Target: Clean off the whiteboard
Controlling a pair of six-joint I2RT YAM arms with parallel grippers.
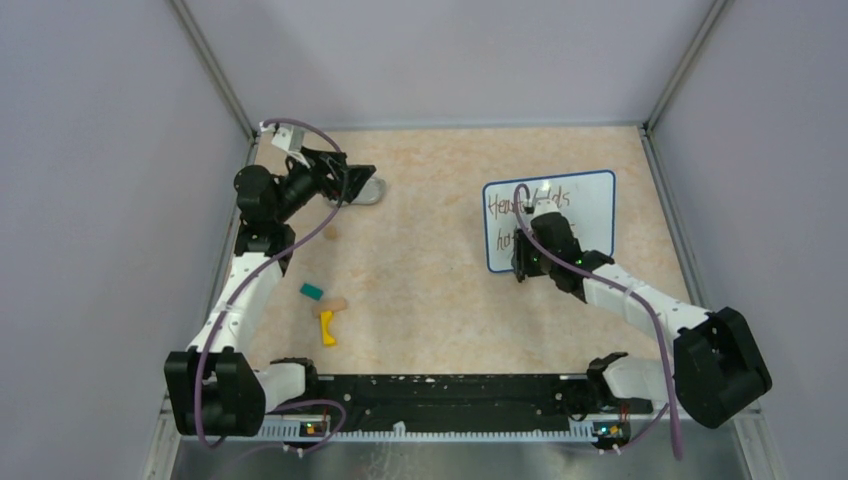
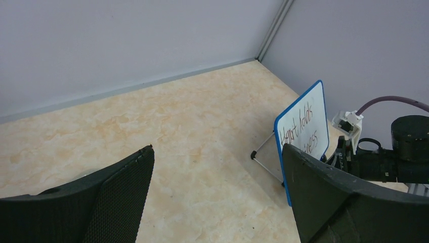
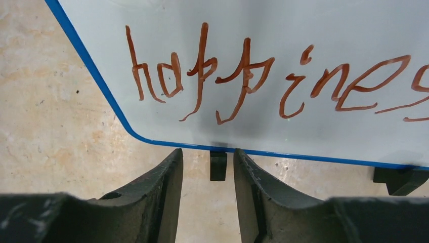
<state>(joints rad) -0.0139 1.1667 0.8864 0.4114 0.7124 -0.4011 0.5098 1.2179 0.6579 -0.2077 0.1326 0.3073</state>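
The whiteboard [image 1: 585, 205] has a blue frame, stands tilted on a wire stand at the right, and carries red handwriting. In the right wrist view the whiteboard [image 3: 283, 35] fills the top, reading "happines". My right gripper [image 3: 208, 152] is open a little at the board's lower edge, its fingertips on either side of a black foot [image 3: 218, 165] without touching it. In the top view the right gripper [image 1: 521, 267] is at the board's lower left corner. My left gripper [image 2: 217, 152] is wide open and empty. In the top view the left gripper [image 1: 360, 182] hovers by a grey round object [image 1: 374, 191] at the back left.
A teal block [image 1: 312, 291], a tan piece [image 1: 338, 303] and a yellow piece [image 1: 327, 328] lie at the left front. A small brown bit [image 1: 331, 234] lies behind them. Grey walls enclose the table. The left wrist view shows the board [image 2: 303, 124] and the right arm [image 2: 394, 159].
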